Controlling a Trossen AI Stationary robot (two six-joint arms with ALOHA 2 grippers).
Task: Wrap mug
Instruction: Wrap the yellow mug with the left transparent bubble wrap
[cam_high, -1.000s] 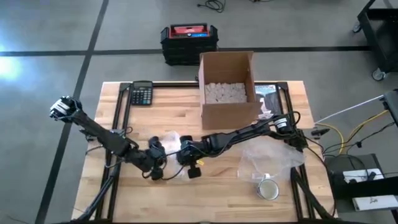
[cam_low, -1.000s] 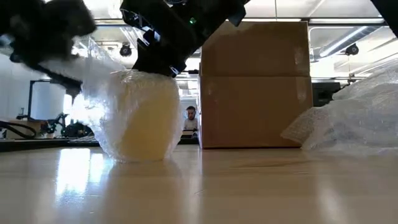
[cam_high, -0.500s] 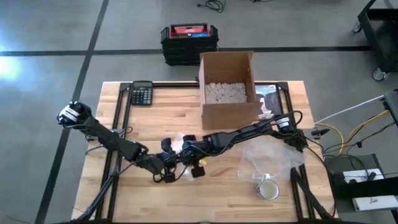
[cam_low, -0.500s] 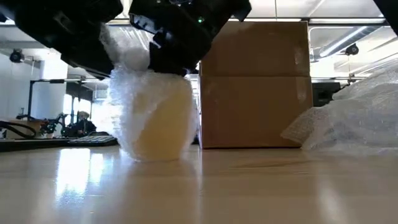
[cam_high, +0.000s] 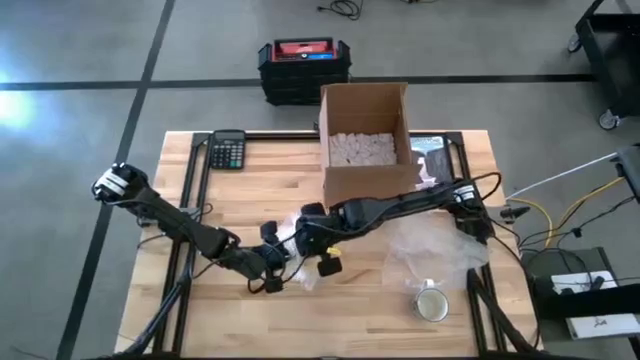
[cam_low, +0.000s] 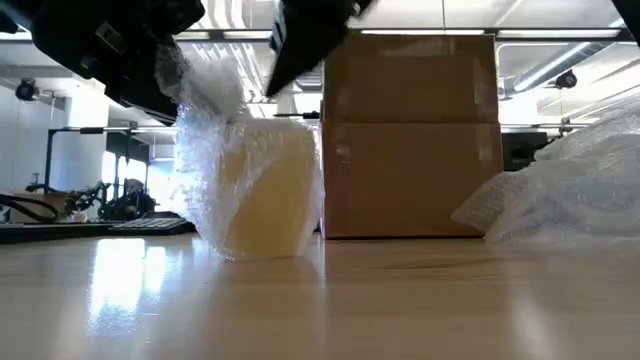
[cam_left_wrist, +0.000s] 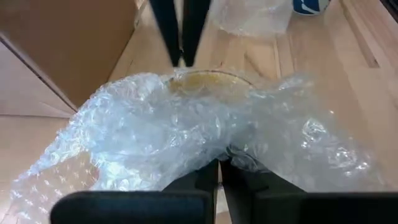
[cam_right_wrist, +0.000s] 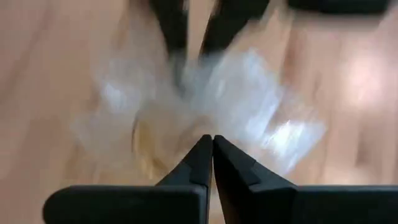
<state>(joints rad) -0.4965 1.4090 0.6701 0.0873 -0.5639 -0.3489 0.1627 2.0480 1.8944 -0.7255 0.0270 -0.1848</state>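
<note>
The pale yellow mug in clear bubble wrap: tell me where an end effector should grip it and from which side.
Probably the loose bubble wrap bunched above the pale yellow mug's rim, approached from above. The mug stands upright on the wooden table with a wide, slippery wrapped body, whereas the bunched film is thin enough to pinch. The left end effector is already shut on that wrap.

- The mug (cam_low: 268, 190) is pale yellow and stands upright on the bench (cam_low: 400, 300), left of the cardboard box.
- Clear bubble wrap (cam_low: 215, 150) covers its sides, gathering into a loose crumpled bunch above its upper left.
- From above, the wrapped mug (cam_high: 296, 250) sits near the bench's middle, toward the near edge.
- In the left wrist view the mug's rim (cam_left_wrist: 208, 78) shows through the wrap (cam_left_wrist: 155, 137).
</note>
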